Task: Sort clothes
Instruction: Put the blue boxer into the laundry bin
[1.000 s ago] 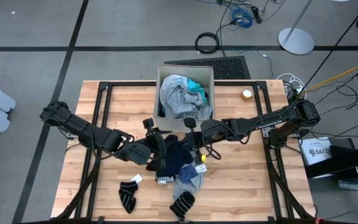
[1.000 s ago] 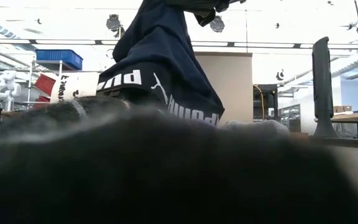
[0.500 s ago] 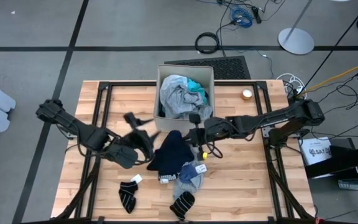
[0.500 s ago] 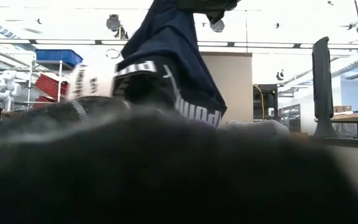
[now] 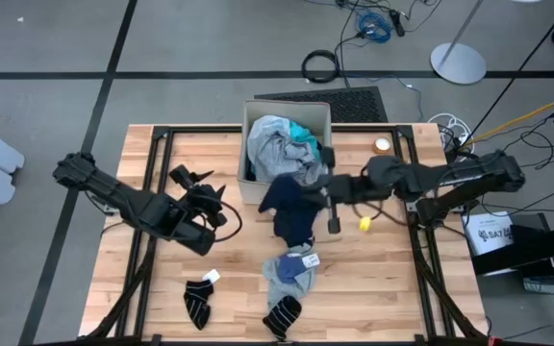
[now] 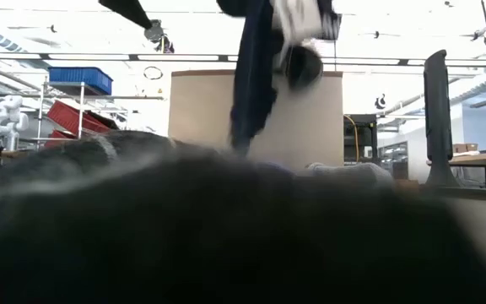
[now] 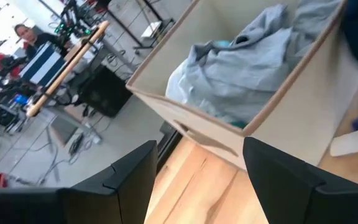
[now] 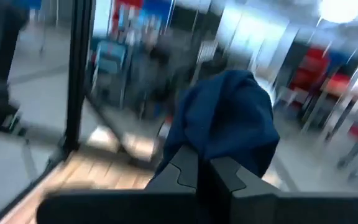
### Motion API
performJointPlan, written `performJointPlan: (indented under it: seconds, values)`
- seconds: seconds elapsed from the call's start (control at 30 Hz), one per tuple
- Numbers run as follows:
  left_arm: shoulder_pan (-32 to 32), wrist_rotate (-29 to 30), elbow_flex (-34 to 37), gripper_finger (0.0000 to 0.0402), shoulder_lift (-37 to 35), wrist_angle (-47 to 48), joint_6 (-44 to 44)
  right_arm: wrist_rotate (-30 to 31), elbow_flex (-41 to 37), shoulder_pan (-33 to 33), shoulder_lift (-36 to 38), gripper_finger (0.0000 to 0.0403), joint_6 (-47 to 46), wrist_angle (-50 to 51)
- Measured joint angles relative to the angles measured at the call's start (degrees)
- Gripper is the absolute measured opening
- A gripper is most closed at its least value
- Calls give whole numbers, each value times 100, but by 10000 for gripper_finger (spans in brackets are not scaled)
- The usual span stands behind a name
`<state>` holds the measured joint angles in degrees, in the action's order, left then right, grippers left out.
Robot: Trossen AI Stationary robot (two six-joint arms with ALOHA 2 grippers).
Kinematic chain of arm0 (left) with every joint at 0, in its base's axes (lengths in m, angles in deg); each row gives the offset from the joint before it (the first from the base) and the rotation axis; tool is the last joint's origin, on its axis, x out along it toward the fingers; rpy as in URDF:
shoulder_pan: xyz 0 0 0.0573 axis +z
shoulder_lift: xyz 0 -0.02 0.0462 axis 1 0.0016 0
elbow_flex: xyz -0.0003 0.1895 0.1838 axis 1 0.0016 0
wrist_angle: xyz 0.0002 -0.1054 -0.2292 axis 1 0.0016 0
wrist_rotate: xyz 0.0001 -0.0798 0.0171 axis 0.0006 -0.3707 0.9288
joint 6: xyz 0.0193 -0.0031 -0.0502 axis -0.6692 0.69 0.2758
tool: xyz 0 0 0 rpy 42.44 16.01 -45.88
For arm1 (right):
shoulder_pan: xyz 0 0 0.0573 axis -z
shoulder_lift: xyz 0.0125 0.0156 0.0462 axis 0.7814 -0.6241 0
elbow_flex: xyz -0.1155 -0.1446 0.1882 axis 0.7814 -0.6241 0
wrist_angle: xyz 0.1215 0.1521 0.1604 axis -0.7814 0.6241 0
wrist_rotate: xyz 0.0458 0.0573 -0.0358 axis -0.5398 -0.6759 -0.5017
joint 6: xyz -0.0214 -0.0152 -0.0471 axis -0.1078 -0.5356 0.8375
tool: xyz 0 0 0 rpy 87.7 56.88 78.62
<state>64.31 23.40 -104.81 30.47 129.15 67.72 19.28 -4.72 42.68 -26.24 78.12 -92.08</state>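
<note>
Navy garment [image 5: 291, 207] in right gripper [image 5: 327, 188], two striped socks [image 5: 198, 302], one box [image 5: 322, 120]

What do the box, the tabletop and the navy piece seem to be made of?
Box: beige, matte, probably fabric over stiff panels, since its walls stand flat.
Tabletop: light wood, with visible plank lines and grain.
Navy piece: soft cloth, probably knit; it hangs limp and folded from the right gripper.
</note>
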Motion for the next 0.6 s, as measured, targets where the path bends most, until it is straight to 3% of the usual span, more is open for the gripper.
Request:
performJointPlan:
  seconds: [0.23,0.33,0.6]
  values:
    - [228,-325,265,248,0,-227,-25,-5,0,360,157,0,671,-2294]
    - [279,-389,335,248,0,-233,-35,-12,0,686,155,0,656,-2843]
    - [349,-389,352,248,0,-305,-43,-40,409,1967,-161,0,-379,-2401]
